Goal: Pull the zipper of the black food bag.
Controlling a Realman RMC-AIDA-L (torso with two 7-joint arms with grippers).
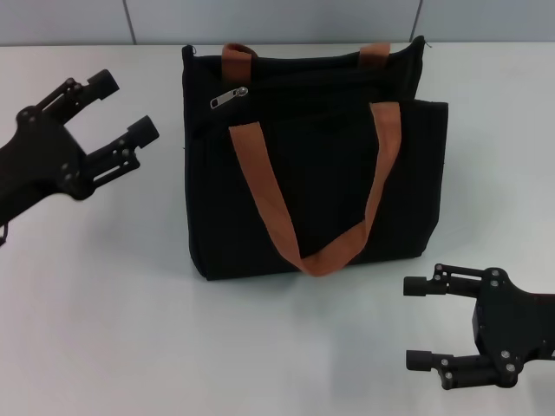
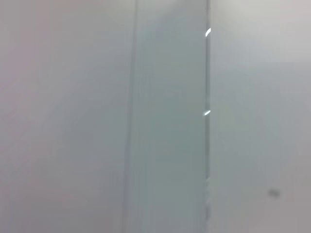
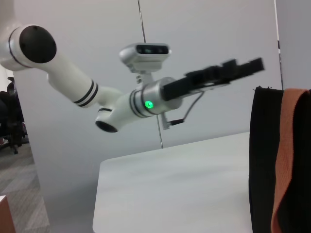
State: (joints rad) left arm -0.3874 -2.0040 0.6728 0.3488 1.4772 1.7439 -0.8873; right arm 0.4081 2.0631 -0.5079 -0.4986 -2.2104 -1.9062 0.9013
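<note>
The black food bag (image 1: 312,156) stands upright on the white table (image 1: 113,312), with two rust-brown handles. Its small silver zipper (image 1: 228,96) sits at the left end of the zip track near the bag's top edge. My left gripper (image 1: 128,107) is open and empty, held to the left of the bag, a short way from the zipper. My right gripper (image 1: 419,322) is open and empty near the table's front right, below the bag. The right wrist view shows the bag's edge (image 3: 265,160) and my left gripper (image 3: 243,68) farther off. The left wrist view shows only a blank wall.
Grey wall panels (image 1: 277,19) run along the table's far edge, just behind the bag. Bare table lies to the left of and in front of the bag.
</note>
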